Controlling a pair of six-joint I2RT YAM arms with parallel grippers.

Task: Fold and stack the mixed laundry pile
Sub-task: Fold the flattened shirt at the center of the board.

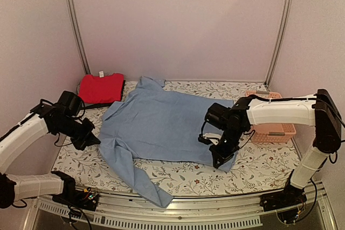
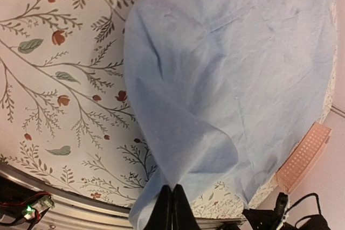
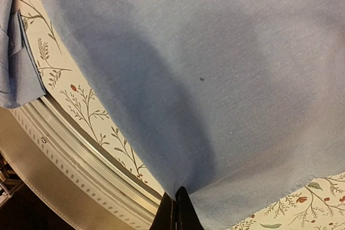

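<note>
A light blue collared shirt (image 1: 161, 125) lies spread across the middle of the table, one sleeve trailing to the front edge. My left gripper (image 1: 86, 139) is shut on the shirt's left edge; in the left wrist view the cloth (image 2: 226, 68) rises in a pinched fold from my gripper (image 2: 172, 195). My right gripper (image 1: 218, 159) is shut on the shirt's right hem; in the right wrist view the cloth (image 3: 215, 57) is drawn up from my gripper (image 3: 176, 200). A folded red garment (image 1: 101, 88) lies at the back left.
A pink slatted basket (image 1: 269, 127) stands at the right behind my right arm and shows in the left wrist view (image 2: 304, 154). The floral tablecloth (image 1: 183, 179) covers the table. A metal rail (image 1: 178, 208) runs along the front edge.
</note>
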